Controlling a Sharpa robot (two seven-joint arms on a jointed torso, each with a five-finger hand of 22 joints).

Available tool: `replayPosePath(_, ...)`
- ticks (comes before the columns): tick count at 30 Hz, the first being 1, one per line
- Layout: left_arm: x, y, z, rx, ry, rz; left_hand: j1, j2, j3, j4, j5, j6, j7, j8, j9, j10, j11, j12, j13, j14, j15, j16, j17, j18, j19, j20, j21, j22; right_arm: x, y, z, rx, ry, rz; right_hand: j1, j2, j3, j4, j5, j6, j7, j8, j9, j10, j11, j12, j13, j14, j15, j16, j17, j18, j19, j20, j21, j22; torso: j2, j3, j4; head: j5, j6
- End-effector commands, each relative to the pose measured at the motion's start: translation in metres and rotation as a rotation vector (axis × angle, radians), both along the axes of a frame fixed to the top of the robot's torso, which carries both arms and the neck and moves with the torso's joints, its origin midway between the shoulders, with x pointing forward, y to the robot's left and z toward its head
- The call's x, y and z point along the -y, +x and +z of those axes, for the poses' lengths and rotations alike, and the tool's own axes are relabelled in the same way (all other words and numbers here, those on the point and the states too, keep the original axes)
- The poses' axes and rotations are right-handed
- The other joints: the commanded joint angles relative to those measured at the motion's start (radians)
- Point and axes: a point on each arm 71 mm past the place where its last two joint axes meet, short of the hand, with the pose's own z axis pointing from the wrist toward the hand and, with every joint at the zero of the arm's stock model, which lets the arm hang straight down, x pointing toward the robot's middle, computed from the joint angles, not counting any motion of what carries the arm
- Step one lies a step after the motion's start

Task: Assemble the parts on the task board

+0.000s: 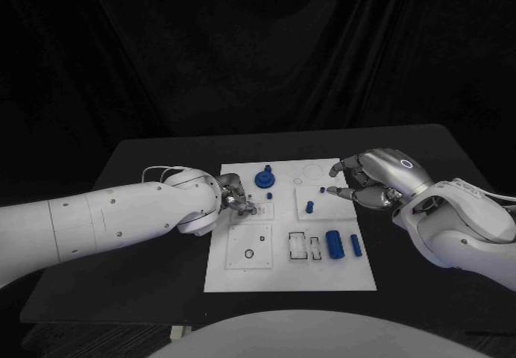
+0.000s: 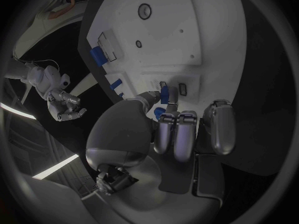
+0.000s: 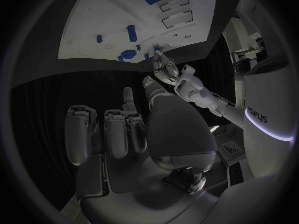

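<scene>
White task board (image 1: 282, 277) carries small blue parts (image 1: 335, 245).

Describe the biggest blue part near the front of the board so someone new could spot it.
Start at the white task board on the black table. Along its near right side lie two blue cylinders; the thick blue cylinder is the left one, plainly fatter than the thin blue rod beside it.

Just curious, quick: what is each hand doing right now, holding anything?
Left hand: fingers at the task board; whether it holds a part cannot be told.
Right hand: open, empty.
</scene>
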Motion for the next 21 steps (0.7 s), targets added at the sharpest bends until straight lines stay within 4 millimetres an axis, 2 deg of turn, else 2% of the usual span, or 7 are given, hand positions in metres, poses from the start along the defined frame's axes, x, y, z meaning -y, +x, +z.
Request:
replayPosePath(1, 0.0003, -0.0007, -0.0011, 0.001, -0.007, -0.009, -0.002, 0.007, 0.145, -0.139, 0.003, 0.006, -0.016, 0.007, 0.001, 0.104, -0.005, 0.004, 0.263, 0.104, -0.009, 0.003, 0.263, 0.013, 0.006, -0.002, -0.003, 0.17, 0.0003, 0.0, -0.0008, -0.002, 0.005, -0.008, 0.008, 0.005, 0.001, 0.008, 0.007, 0.007, -0.001, 0.004, 0.001, 0.104, -0.001, 0.003, 0.262, 0.08, -0.001, -0.005, 0.119, 0.012, 0.056, 0.001, -0.004, 0.227, 0.001, 0.0004, 0.0001, 0.001, 0.0)
replayPosePath(5, -0.0003, -0.0006, -0.0029, -0.002, -0.005, -0.006, -0.006, 0.006, 0.146, -0.141, -0.002, 0.008, -0.017, 0.008, 0.001, 0.104, -0.005, 0.003, 0.263, 0.104, -0.009, 0.003, 0.263, 0.013, 0.007, -0.003, -0.003, 0.17, -0.0001, -0.0001, -0.0014, -0.005, 0.004, -0.006, 0.012, 0.005, 0.001, 0.007, 0.009, 0.01, -0.001, 0.005, 0.001, 0.104, -0.001, 0.003, 0.262, 0.08, -0.001, -0.006, 0.117, 0.012, 0.055, 0.001, -0.006, 0.226, 0.0, 0.0012, 0.0031, -0.001, 0.0)
replayPosePath(12, 0.0014, -0.0017, -0.0062, -0.011, -0.003, -0.012, -0.016, 0.008, 0.149, -0.142, -0.016, 0.01, -0.018, 0.008, -0.001, 0.103, -0.006, 0.002, 0.262, 0.104, -0.01, 0.003, 0.263, 0.013, 0.007, -0.003, -0.006, 0.169, -0.0005, 0.0, -0.0023, -0.009, 0.001, -0.006, 0.014, 0.005, 0.002, 0.007, 0.011, 0.013, -0.001, 0.006, 0.001, 0.104, -0.001, 0.003, 0.262, 0.08, -0.001, -0.007, 0.116, 0.012, 0.055, 0.001, -0.006, 0.226, 0.0, -0.0006, 0.0002, 0.001, 0.0)
replayPosePath(21, 0.0022, -0.0023, -0.0078, -0.013, -0.007, -0.016, -0.039, 0.013, 0.15, -0.143, -0.053, 0.001, -0.017, -0.002, -0.01, 0.102, -0.005, 0.001, 0.261, 0.104, -0.009, 0.003, 0.263, 0.013, 0.006, -0.004, -0.011, 0.169, -0.0011, 0.0001, -0.0037, -0.02, 0.0, -0.006, 0.015, 0.006, 0.002, 0.008, 0.013, 0.016, -0.002, 0.007, 0.001, 0.104, 0.0, 0.003, 0.262, 0.079, -0.001, -0.007, 0.114, 0.013, 0.055, 0.001, -0.006, 0.226, 0.0, 0.0011, 0.0022, -0.002, 0.0)
